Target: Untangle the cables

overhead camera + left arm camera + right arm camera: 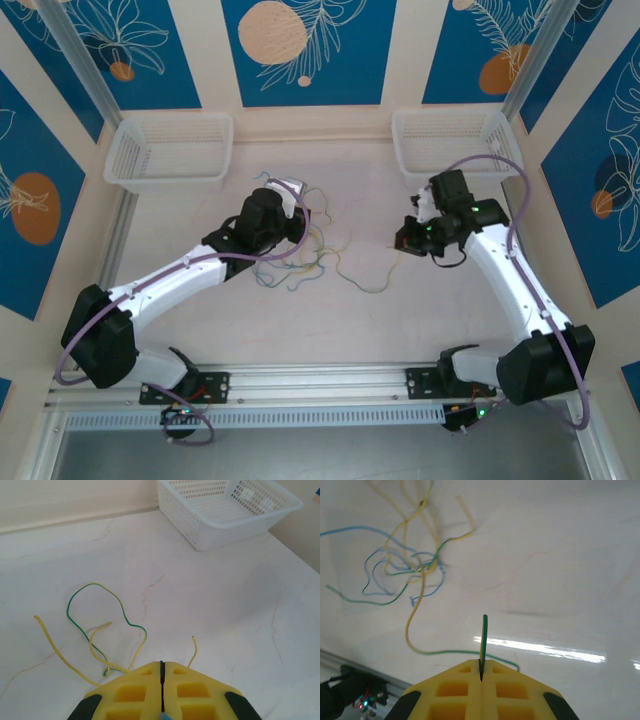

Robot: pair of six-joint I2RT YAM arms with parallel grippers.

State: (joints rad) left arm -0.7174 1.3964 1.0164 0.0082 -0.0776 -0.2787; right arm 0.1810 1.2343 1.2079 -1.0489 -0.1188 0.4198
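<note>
The cables (300, 258) lie in a loose tangle of blue, green and pale yellow wire at the table's middle, just right of my left gripper (292, 196). In the left wrist view that gripper (161, 662) is shut, with a bit of blue cable (163, 715) showing in the seam; a green-and-yellow cable (80, 592) loops on the table ahead. My right gripper (481, 662) is shut on a green-yellow cable end (484, 632) that sticks up past the jaws. That cable trails left toward the tangle (415, 565). From above, the right gripper (401, 243) hangs right of the tangle.
Two white mesh baskets stand at the back, one on the left (170, 150) and one on the right (455, 140); the right one (220, 532) lies ahead of my left gripper. An aluminium rail (320, 380) runs along the near edge.
</note>
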